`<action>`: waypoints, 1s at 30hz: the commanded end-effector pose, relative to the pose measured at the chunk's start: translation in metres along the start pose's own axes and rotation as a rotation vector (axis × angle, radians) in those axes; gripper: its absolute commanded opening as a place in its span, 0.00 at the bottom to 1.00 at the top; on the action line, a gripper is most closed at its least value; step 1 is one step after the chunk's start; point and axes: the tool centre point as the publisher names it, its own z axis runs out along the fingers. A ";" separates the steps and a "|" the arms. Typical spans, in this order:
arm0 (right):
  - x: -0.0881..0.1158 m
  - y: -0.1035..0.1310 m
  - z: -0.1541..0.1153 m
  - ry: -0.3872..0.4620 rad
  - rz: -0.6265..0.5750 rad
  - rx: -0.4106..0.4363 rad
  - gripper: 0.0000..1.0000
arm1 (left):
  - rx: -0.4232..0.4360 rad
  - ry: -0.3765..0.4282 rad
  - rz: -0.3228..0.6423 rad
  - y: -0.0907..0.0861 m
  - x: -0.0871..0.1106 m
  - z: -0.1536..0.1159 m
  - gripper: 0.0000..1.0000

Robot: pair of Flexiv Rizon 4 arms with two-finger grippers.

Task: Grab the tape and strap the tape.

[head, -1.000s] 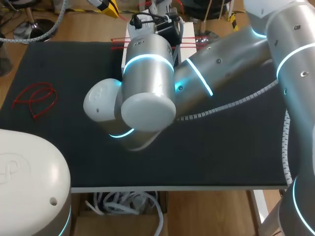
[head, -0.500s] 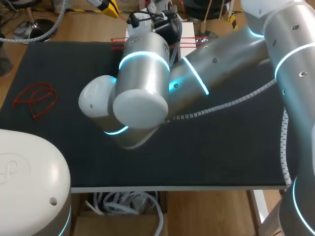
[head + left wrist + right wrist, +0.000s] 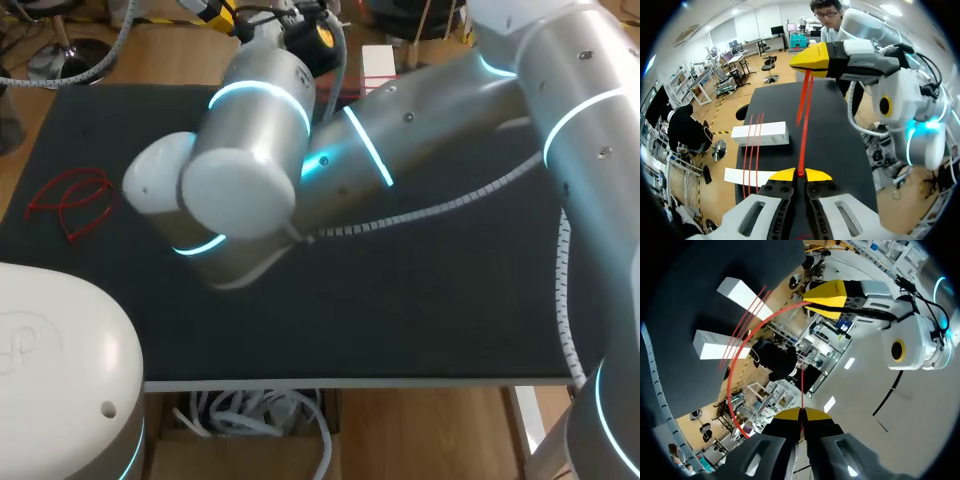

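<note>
The left gripper (image 3: 800, 174) is clenched on a red tape (image 3: 802, 145) that runs to the right gripper (image 3: 800, 413). That one grasps it too, above the black table (image 3: 450, 300).

Two white blocks (image 3: 760, 134) by the black table's (image 3: 827, 135) edge.

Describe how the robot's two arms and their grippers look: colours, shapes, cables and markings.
The right arm is built of silver cylinders with glowing cyan rings and rounded white joint caps, and a white ribbed cable runs alongside it. The left arm shows a smooth white rounded housing with a cyan ring. The left gripper and right gripper have grey and black fingers with bright yellow tips.
</note>
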 end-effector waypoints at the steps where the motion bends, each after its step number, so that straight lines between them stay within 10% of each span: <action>1: -0.007 0.000 -0.003 0.027 -0.003 -0.030 0.00 | -0.003 0.004 -0.001 0.000 -0.001 -0.001 0.00; 30: -0.012 0.046 0.000 0.050 -0.043 -0.096 0.00 | -0.003 0.004 -0.001 0.000 -0.001 -0.001 0.00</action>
